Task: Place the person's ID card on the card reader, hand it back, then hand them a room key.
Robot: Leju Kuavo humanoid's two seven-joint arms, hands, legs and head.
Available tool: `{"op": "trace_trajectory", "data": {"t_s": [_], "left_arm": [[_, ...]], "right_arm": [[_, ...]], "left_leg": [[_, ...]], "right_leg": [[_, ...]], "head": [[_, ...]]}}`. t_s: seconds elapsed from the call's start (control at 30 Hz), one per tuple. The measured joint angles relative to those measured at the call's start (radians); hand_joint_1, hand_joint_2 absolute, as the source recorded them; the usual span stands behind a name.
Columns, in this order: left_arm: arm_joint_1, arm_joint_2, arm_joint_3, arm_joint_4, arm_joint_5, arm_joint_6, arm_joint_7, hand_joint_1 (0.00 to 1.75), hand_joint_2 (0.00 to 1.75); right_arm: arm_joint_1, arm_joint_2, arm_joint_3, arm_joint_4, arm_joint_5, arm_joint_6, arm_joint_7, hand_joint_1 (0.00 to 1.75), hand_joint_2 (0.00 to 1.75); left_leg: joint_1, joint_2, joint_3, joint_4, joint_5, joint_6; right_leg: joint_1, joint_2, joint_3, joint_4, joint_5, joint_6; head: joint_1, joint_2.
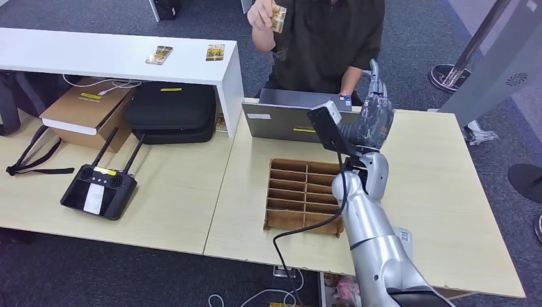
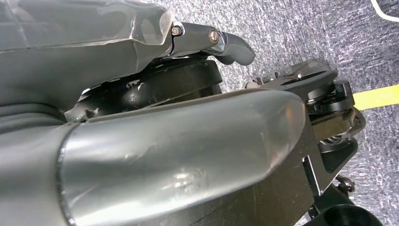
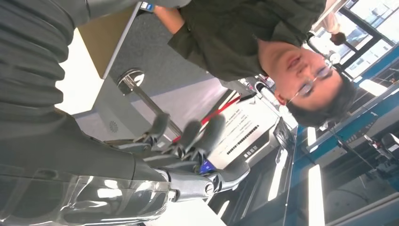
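Note:
A person in a dark shirt (image 1: 332, 38) sits behind the desk and holds a gold-patterned card (image 1: 278, 16) up in one raised hand. My right hand (image 1: 374, 112) is lifted over the grey laptop (image 1: 291, 118), its fingers (image 3: 188, 136) spread and stretched toward the person with nothing in them. The card is above and to the left of that hand, apart from it. Two more patterned cards (image 1: 159, 55) (image 1: 215, 52) lie on the white shelf (image 1: 96, 61). My left hand (image 2: 155, 141) hangs low over grey carpet beside dark body parts and holds nothing.
A wooden divider tray (image 1: 303, 195) sits on the desk in front of the laptop, with a black cable (image 1: 307, 227) running over its edge. To the left lie a black remote controller (image 1: 99, 188), a black case (image 1: 171, 112) and a cardboard box (image 1: 86, 112).

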Motion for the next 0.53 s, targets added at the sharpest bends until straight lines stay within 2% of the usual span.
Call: {"op": "trace_trajectory", "data": {"t_s": [0.27,0.53], "left_arm": [[0.002,0.002,0.030,0.000,0.046,0.006,-0.014,0.00,0.00],[0.007,0.004,0.061,0.000,0.080,0.013,-0.030,0.00,0.00]], "right_arm": [[0.061,-0.040,0.050,-0.087,-0.072,0.000,0.019,0.00,1.75],[0.260,-0.103,0.047,-0.398,0.016,-0.001,0.040,0.00,1.75]], "left_leg": [[0.000,0.000,0.000,0.000,0.000,0.000],[0.000,0.000,0.000,0.000,-0.001,0.001]], "right_leg": [[0.000,0.000,0.000,0.000,0.000,0.000],[0.000,-0.001,-0.001,-0.001,-0.001,0.001]], "head": [[0.000,0.000],[0.000,0.000]]}}
